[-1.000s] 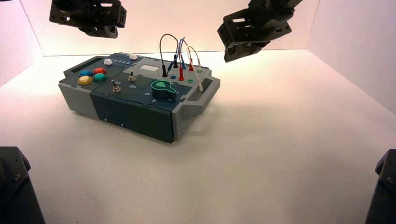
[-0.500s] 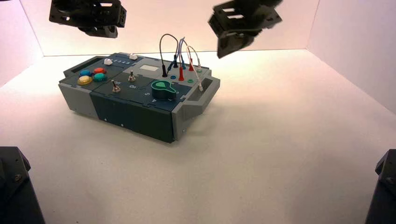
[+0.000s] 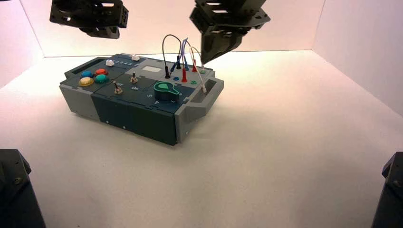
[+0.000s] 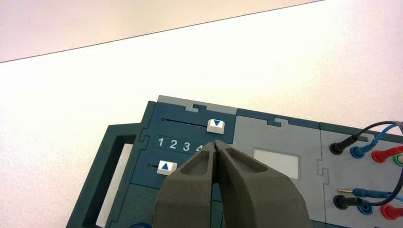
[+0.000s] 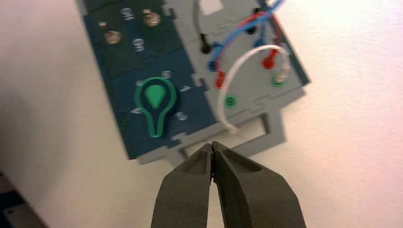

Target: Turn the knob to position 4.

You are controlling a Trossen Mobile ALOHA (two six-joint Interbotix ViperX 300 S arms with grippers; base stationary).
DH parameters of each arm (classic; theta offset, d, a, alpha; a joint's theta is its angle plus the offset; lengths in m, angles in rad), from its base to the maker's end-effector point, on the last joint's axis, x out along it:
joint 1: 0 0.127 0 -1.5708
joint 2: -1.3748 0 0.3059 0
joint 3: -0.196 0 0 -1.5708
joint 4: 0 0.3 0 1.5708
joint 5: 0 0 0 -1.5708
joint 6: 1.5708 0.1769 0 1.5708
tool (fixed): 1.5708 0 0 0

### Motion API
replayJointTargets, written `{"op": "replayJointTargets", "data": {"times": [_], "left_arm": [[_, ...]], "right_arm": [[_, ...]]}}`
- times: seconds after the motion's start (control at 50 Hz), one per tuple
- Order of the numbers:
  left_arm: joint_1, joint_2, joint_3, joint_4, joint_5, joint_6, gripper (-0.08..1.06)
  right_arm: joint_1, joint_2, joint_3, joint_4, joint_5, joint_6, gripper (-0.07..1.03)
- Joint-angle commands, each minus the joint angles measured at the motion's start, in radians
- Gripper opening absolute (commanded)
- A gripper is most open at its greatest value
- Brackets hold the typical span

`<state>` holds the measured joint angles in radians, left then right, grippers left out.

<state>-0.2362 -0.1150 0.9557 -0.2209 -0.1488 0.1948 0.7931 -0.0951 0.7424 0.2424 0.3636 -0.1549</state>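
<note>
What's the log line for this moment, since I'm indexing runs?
right gripper: shut, above box's handle end | knob: untouched, not at 4 | left gripper: idle above sliders

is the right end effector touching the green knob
Apart: the right wrist view shows bare panel and box edge between the right end effector and the green knob.

Box with sliders, buttons and wired sockets, on pale surface.
Landmark, white panel point(image 4: 276, 163). Beside it, two white sliders point(image 4: 215, 126), numerals 1, 2, 3 printed between. On its other side, black, blue and red plugs point(image 4: 389, 212) with wires point(image 4: 380, 124). Farther off, past the sliders, dark handle point(image 4: 97, 175). Nearer the box's front than the panel, two metal toggle switches point(image 3: 118, 89); beyond these, blue, red, yellow and green buttons point(image 3: 86, 81).
</note>
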Motion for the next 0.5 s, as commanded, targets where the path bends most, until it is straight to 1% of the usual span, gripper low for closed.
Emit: {"op": "replayJointTargets", "data": {"times": [0.02,0.12,0.18,0.34,0.5], "left_arm": [[-0.005,-0.026,-0.006,0.0,-0.008,-0.002,-0.03],[-0.005,-0.028,-0.005,0.0,-0.008,0.0,-0.03],[-0.005,-0.032,-0.003,0.0,-0.008,-0.002,-0.03],[-0.005,-0.032,-0.003,0.0,-0.009,-0.002,-0.03],[-0.005,-0.032,-0.003,0.0,-0.008,0.0,-0.03]], "right_arm": [[0.029,-0.02,-0.021,0.021,-0.003,0.002,-0.02],[0.032,-0.015,-0.021,0.035,-0.003,0.002,-0.02],[0.038,-0.011,-0.014,0.058,-0.005,0.002,-0.02],[0.08,0.003,-0.014,0.067,-0.003,0.002,-0.02],[0.115,0.037,-0.032,0.086,-0.002,0.002,-0.02]]}}
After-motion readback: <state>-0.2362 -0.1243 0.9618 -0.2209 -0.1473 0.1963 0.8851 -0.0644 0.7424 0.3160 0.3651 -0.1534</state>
